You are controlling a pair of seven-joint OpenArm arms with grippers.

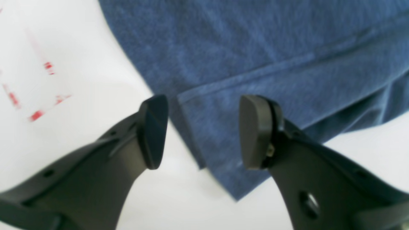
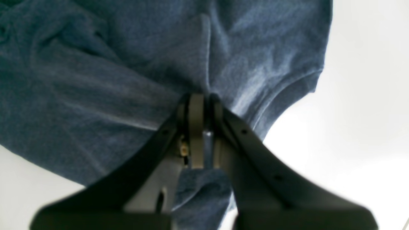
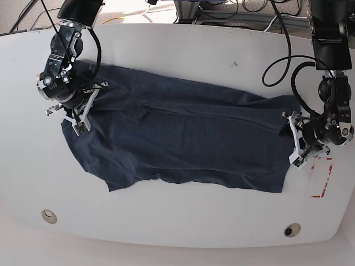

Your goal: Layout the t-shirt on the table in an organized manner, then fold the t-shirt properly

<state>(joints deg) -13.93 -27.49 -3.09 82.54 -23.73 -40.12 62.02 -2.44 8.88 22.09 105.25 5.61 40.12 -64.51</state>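
White, smooth and round-edged, the table [image 3: 183,50] carries a dark navy soft-cloth t-shirt [image 3: 188,138] spread across its middle. Left gripper [image 1: 203,131] hovers parted over the shirt's hem corner, near the table's red-marked edge; right gripper [image 2: 203,102] pinches bunched cloth at the opposite end.

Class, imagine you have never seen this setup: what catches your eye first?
First, the dark blue t-shirt spread wide but wrinkled across the middle of the white table. Then the two arms at its ends: the right gripper pinches the cloth, while the left gripper stands open over a hem corner.
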